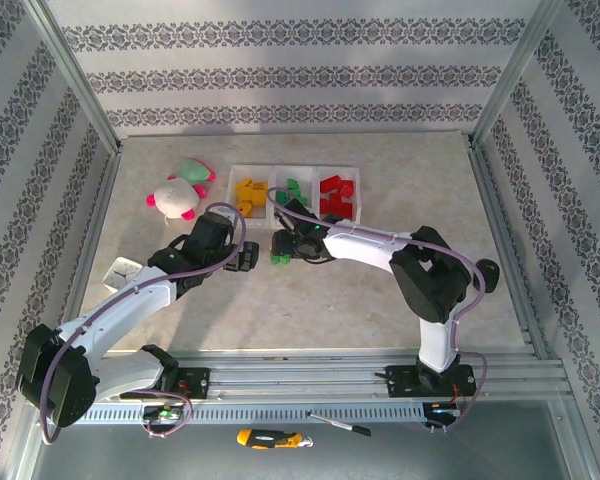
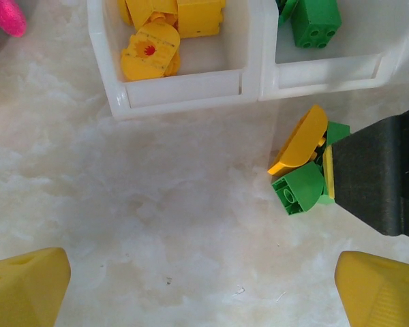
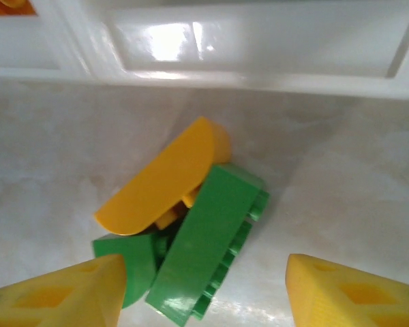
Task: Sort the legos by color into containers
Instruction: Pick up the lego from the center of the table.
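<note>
White bins point(image 1: 294, 167) hold yellow, green, red legos point(image 1: 336, 190), left tool point(image 2: 204, 286) wide, right tool point(image 3: 204, 289) seemingly parted

No text, brand or number can be read. Yellow lego point(image 2: 148, 49) in the bin point(image 2: 184, 92) has a small red dot and faint marks on its face, too small to make out.
</note>
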### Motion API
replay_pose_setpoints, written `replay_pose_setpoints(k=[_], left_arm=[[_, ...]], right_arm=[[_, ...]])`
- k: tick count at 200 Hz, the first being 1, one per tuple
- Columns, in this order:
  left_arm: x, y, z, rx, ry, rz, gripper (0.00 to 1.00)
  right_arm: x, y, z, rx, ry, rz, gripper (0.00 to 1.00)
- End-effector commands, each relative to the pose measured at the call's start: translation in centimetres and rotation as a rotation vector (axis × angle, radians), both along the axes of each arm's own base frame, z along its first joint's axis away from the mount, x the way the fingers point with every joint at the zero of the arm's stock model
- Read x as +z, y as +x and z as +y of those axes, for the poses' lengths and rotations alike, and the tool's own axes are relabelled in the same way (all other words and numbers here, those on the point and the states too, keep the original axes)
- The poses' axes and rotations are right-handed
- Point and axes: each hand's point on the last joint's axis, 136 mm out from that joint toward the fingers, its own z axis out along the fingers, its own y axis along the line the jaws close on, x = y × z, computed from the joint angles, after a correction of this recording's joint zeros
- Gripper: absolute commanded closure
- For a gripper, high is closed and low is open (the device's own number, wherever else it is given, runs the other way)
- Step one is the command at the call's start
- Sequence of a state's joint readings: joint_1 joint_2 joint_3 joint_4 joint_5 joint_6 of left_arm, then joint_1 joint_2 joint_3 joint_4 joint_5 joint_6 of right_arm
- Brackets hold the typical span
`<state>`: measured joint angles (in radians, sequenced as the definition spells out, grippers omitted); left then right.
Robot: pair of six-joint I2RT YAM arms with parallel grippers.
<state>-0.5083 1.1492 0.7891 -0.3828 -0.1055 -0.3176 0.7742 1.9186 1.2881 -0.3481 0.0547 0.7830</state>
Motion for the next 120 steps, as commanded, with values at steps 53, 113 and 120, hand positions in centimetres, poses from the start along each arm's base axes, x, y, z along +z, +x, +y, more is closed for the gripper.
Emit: replay_pose_setpoints(k=[53, 113, 120], left_arm=[[0.2, 0.5, -0.4, 0.001, -0.033, -0.011, 0.01], [0.1, 0.9, -1.0, -0.015, -0.045, -0.008, 0.01], [0.0, 0.9, -1.0, -0.016, -0.047, -0.005, 0.01]], right_arm=[[-1.5, 0.5, -1.4, -0.046, -0.075, 0.05, 0.44], [-0.6, 0.3, -4.0, -0.123, -0.127, 0.024, 0.52], [-0.7, 0.4, -4.0, -0.123, -0.129, 0.026, 0.52]])
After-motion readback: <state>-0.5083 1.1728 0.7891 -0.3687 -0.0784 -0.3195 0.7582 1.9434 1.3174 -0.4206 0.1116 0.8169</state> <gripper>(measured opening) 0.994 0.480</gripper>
